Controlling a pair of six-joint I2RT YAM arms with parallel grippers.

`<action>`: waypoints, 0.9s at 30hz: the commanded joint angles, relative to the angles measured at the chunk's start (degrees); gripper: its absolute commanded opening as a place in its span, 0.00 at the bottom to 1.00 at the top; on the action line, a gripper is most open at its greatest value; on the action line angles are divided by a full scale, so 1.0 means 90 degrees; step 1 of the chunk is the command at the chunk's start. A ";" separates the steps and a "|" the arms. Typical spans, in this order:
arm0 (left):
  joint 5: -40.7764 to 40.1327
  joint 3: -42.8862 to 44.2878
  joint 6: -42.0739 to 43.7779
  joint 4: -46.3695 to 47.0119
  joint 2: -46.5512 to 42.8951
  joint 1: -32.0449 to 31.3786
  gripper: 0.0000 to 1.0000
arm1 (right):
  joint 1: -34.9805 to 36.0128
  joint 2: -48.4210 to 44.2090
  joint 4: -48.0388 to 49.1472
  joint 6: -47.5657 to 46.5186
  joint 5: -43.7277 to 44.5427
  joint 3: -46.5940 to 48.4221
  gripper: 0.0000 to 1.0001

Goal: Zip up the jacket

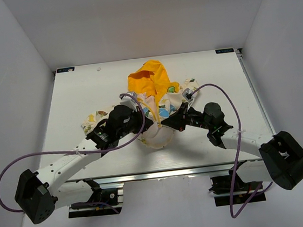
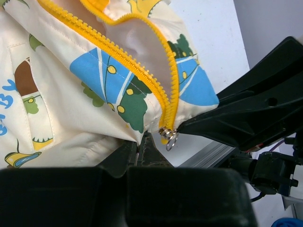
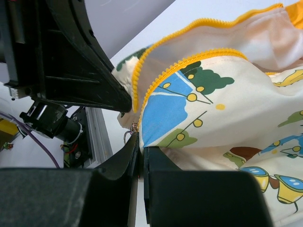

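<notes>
The jacket (image 1: 158, 104) lies mid-table, cream with cartoon prints, its yellow-orange hood toward the far side. Its bottom hem is lifted between both grippers. My left gripper (image 1: 142, 129) is shut on the hem fabric (image 2: 94, 137) just left of the zipper's bottom end. My right gripper (image 1: 170, 122) is shut on the hem fabric (image 3: 170, 142) on the other side. The yellow zipper (image 2: 142, 61) is open in a V above the slider. The silver slider with a ring pull (image 2: 168, 135) hangs at the zipper's bottom end, between the two grippers, and shows in the right wrist view (image 3: 132, 130).
The white table (image 1: 74, 100) sits inside a white-walled box. An aluminium rail (image 1: 163, 173) runs along the near edge. Purple cables (image 1: 222, 92) loop off both arms.
</notes>
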 commanded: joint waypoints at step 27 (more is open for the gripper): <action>0.0218 0.0400 0.0095 -0.0232 0.0020 -0.0030 0.00 | -0.0011 -0.0364 -0.0159 -0.0659 0.0233 0.0248 0.00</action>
